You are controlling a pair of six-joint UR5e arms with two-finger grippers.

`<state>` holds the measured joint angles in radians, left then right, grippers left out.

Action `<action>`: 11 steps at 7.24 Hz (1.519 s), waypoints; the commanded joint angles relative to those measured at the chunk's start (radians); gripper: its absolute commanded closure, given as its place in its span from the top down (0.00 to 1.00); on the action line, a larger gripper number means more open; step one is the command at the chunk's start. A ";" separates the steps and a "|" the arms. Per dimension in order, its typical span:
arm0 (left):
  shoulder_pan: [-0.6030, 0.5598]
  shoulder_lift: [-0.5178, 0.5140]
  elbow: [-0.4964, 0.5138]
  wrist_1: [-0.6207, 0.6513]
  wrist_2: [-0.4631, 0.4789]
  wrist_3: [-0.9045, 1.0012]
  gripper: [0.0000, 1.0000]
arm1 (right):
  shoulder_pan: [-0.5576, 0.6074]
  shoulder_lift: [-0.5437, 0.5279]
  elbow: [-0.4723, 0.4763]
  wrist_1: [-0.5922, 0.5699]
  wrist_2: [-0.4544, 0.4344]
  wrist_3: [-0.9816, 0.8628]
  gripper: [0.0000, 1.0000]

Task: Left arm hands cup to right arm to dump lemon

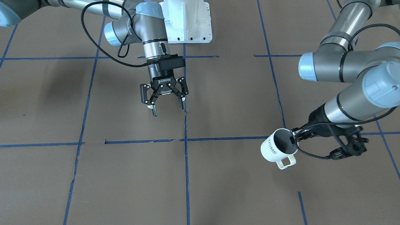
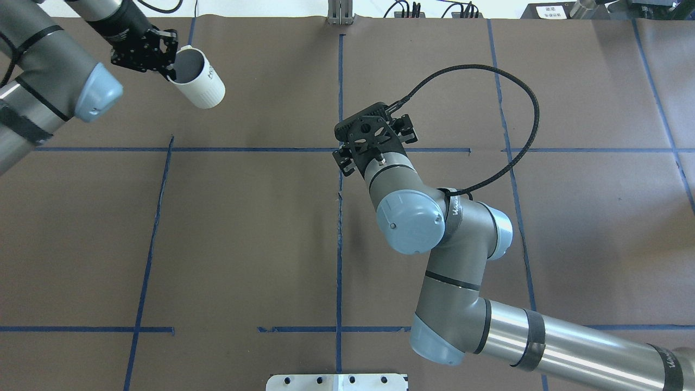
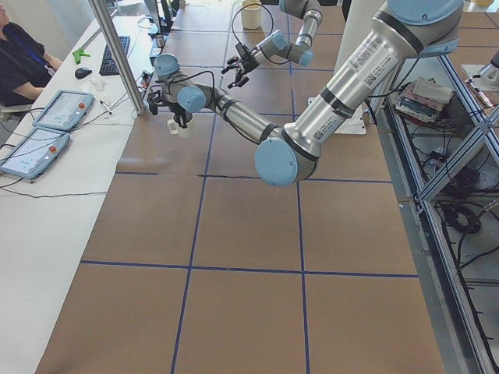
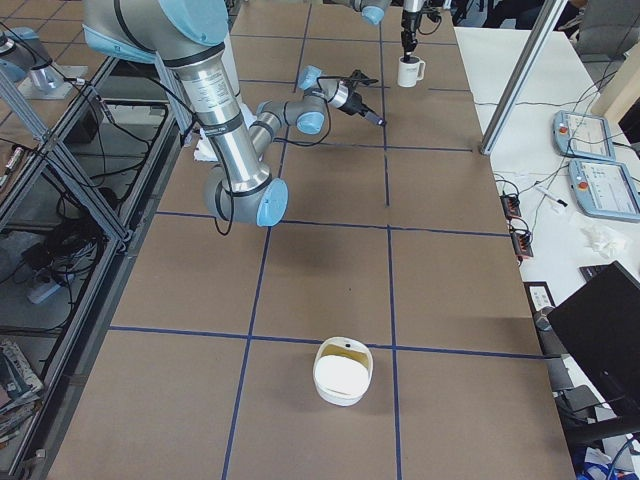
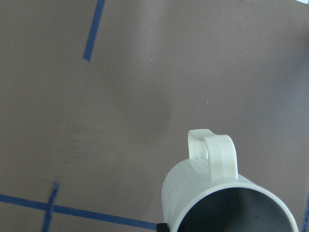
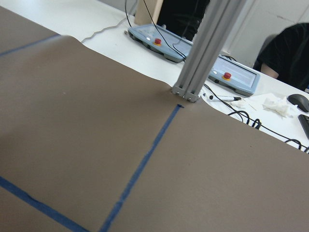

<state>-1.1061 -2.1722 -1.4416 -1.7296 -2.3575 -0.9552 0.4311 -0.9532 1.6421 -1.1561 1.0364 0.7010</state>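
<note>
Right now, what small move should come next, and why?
Probably carry the cup toward the right end effector: the left end effector grips the cup's rim and holds it tilted, while the right one hangs open mid-table, well apart from it.

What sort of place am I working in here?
Most likely a robotics lab workcell, not a home or kitchen: the table is papered brown and gridded with blue tape, teach pendants lie on the side bench, and an operator sits beside them.

Robotics lab: tape-gridded table (image 3: 234, 304), teach pendants (image 3: 64, 109).
</note>
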 commanded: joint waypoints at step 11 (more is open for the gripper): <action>0.055 0.667 -0.280 -0.186 0.121 0.360 0.05 | 0.946 -0.381 0.001 -0.472 1.295 -0.771 1.00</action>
<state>-1.0875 -1.5068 -1.7613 -1.8568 -2.2374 -0.5721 1.3433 -1.3286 1.6365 -1.5473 2.3187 0.0359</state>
